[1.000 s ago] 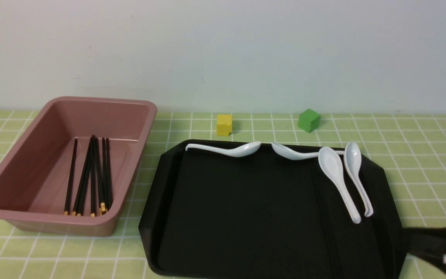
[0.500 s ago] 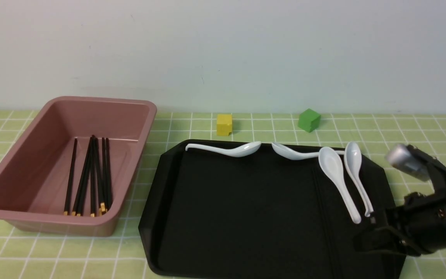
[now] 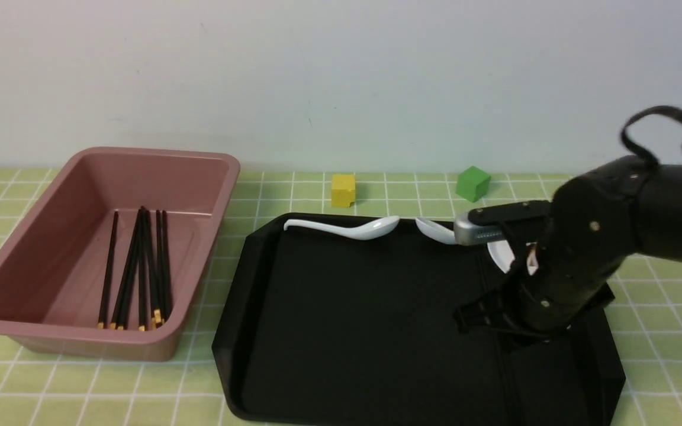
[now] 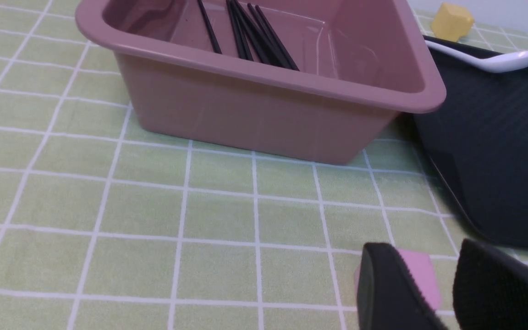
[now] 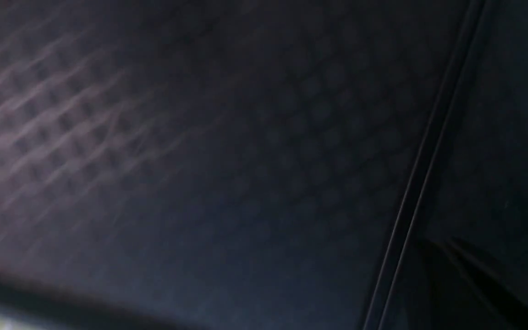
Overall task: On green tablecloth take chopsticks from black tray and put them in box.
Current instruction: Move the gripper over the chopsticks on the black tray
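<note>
The pink box (image 3: pixel 211 195) stands at the left on the green tablecloth (image 3: pixel 317 195) and holds several black chopsticks (image 3: pixel 140 266) with gold tips. Its near wall (image 4: pixel 255 114) shows in the upper part of the left wrist view. To its right lies the black tray (image 3: pixel 347 307). A thin black pair of chopsticks (image 3: pixel 510 378) lies lengthwise on the tray's right part and shows as a faint line (image 5: pixel 422 151) in the dark right wrist view. My right gripper (image 3: pixel 474 319) hangs low over that part of the tray, its jaws blurred. My left gripper (image 4: pixel 429 256) is open above the cloth in front of the box.
Two white spoons (image 3: pixel 353 228) lie along the tray's far rim; two more are mostly hidden behind my right arm (image 3: pixel 601 248). A yellow cube (image 3: pixel 343 190) and a green cube (image 3: pixel 472 183) sit beyond the tray. A small pink block (image 4: pixel 422 275) lies by my left fingers.
My right arm has swung in from the bottom right corner, up and leftwards over the tray's right part, and now covers two spoons. Box, chopsticks and cubes have not moved.
</note>
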